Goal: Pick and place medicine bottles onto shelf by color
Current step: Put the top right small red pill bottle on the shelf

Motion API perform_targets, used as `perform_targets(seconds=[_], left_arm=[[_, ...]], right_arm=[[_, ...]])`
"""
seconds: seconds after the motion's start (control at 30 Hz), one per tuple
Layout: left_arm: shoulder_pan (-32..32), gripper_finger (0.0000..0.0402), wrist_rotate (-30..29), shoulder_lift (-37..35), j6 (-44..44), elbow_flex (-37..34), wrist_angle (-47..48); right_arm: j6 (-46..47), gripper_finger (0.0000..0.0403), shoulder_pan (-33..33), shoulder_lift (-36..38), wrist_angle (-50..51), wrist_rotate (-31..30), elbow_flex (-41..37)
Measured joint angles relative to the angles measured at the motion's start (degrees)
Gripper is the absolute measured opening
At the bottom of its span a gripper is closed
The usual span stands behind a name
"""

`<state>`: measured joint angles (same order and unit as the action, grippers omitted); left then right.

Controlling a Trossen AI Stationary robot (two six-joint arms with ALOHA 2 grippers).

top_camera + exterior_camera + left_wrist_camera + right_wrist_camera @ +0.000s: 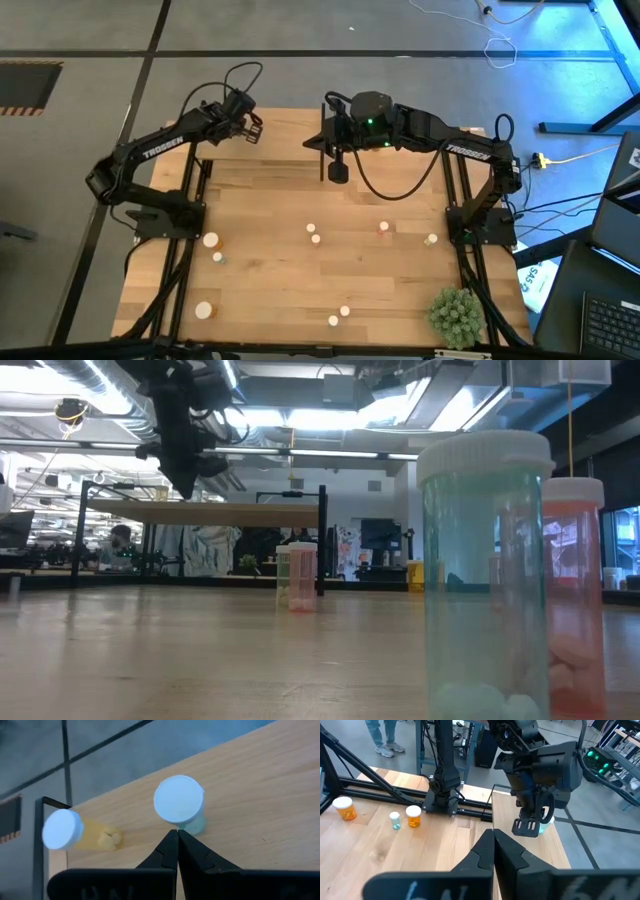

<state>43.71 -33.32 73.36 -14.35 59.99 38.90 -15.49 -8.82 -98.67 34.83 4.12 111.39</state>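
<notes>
Hovering over the upper left of the overhead frame, the left gripper point(250, 128) hangs above the far left corner of the shelf point(290, 170), its fingers point(172, 851) clenched tip to tip on nothing. Its own wrist camera shows two bottles just beyond those tips: a pale green bottle point(181, 805) standing upright and a yellow bottle point(75, 832) beside it, both with white caps, both on the light wood near the edge and a thin black post point(39, 835).

The right gripper point(338, 168) sits at upper centre of the overhead frame, over the right end of the shelf, also clenched and empty — its wrist camera shows the two dark fingers point(492, 850) pressed together.

Other bottles stand scattered on the table point(270, 300) in the lower half of the overhead frame: two at the left point(211, 241), two near the centre point(313, 233), a reddish one point(384, 228), a pale one at the right point(431, 239), one at lower left point(204, 311) and a pair at lower centre point(340, 315). A spiky green plant ball point(457, 314) sits at lower right.

In the table-level picture a tall green bottle point(480, 575) fills the right side, with a reddish bottle point(575, 600) just behind it.
</notes>
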Motion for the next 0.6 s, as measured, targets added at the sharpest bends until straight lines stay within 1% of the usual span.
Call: perform_targets(seconds=[0.2, 0.43, 0.5, 0.6], left_arm=[[-2.03, 0.0, -0.58, -4.01, 0.0, 0.0, 0.39], [-6.56, 0.0, -0.34, -11.57, -0.15, 0.0, 4.76], [-8.38, 0.0, 0.41, -13.41, -0.46, 0.0, 5.69], [-11.77, 0.0, 3.33, -16.34, -0.54, 0.0, 6.75]], right_arm=[[-0.04, 0.0005, 0.0, 0.46, 3.08, -0.02, -0.04], [-0.61, 0.0005, 0.0, 3.21, 8.35, -0.08, -0.04], [-0.8, 0.0005, 0.0, 4.8, 10.4, -0.09, -0.04], [-0.15, 0.0005, 0.0, 7.47, 13.77, -0.07, -0.02]])
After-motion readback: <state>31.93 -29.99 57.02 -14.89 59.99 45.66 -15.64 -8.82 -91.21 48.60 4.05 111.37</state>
